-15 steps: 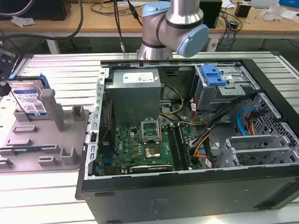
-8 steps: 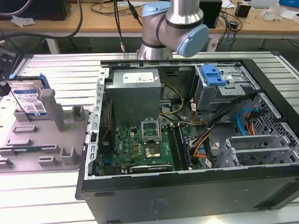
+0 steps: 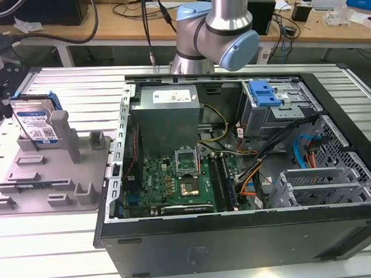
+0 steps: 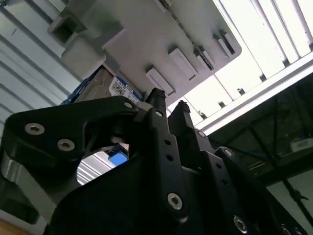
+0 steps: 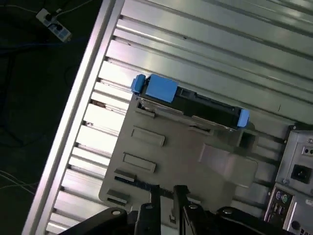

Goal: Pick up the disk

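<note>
The disk (image 3: pixel 37 124) stands on edge in the grey holder tray (image 3: pixel 51 175) at the exterior view's left, its blue-and-white label facing the camera. In the first wrist view the disk (image 5: pixel 190 100) is seen from above, with blue rails at both ends, at the far side of the holder tray (image 5: pixel 181 156). My gripper (image 5: pixel 167 193) hangs at the tray's far left, apart from the disk. Its black fingertips stand close together with nothing between them. In the second wrist view the gripper (image 4: pixel 169 100) points towards the disk's label (image 4: pixel 117 88).
An open computer case (image 3: pixel 236 174) fills the exterior view's right and middle, with a blue drive-bay bracket (image 3: pixel 263 94) inside. All of it rests on a slatted aluminium table (image 3: pixel 54 243). Beyond the table's edge lies dark floor with a power strip (image 5: pixel 54 27).
</note>
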You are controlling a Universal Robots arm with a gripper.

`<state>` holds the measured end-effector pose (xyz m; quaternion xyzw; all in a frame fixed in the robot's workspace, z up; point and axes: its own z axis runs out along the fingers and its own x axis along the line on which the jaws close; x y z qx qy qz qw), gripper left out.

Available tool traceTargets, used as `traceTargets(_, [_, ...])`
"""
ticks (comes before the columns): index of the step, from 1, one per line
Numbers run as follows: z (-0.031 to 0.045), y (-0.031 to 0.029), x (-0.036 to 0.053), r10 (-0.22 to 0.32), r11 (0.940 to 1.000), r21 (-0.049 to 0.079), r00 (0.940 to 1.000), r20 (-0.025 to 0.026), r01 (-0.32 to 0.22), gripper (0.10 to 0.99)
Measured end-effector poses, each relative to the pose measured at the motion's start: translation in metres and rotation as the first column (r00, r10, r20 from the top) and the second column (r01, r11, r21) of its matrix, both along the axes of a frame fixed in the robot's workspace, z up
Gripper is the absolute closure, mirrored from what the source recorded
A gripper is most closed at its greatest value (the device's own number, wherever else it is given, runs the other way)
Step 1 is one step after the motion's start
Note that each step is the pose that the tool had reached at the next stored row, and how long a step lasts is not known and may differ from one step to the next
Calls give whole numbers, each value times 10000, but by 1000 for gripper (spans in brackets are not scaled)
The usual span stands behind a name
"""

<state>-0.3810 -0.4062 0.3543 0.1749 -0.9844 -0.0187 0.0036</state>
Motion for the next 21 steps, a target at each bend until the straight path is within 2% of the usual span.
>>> traceTargets(2, [0,0,0,556,9985,0,9985,-1,-556,671])
traceTargets(4, [0,0,0,830,9966,0,9966,0,-830,671])
traceTargets(5, [0,0,0,1145,9934,0,9934,0,-1145,604])
traceTargets(7, [0,0,0,1655,9862,0,9862,0,-1655,592])
traceTargets(8, [0,0,0,1899,9818,-1,9818,0,-1899,529])
traceTargets(12, [-1,0,0,2497,9683,0,9683,0,-2497,529])
traceTargets(14, [-2,0,0,2842,9588,0,9588,0,-2842,529])
traceTargets(15, [-2,0,0,3277,9448,-1,9448,0,-3277,529])
traceTargets(16, [-2,0,0,3539,9353,-1,9353,0,-3539,529])
traceTargets(17, [-2,0,0,4053,9142,0,9142,0,-4053,529])
traceTargets(18, [-2,0,0,4319,9019,0,9019,0,-4319,529])
traceTargets(20, [-3,0,0,4656,8850,0,8850,0,-4656,529])
traceTargets(21, [-3,0,0,4848,8746,-1,8746,-1,-4848,529])
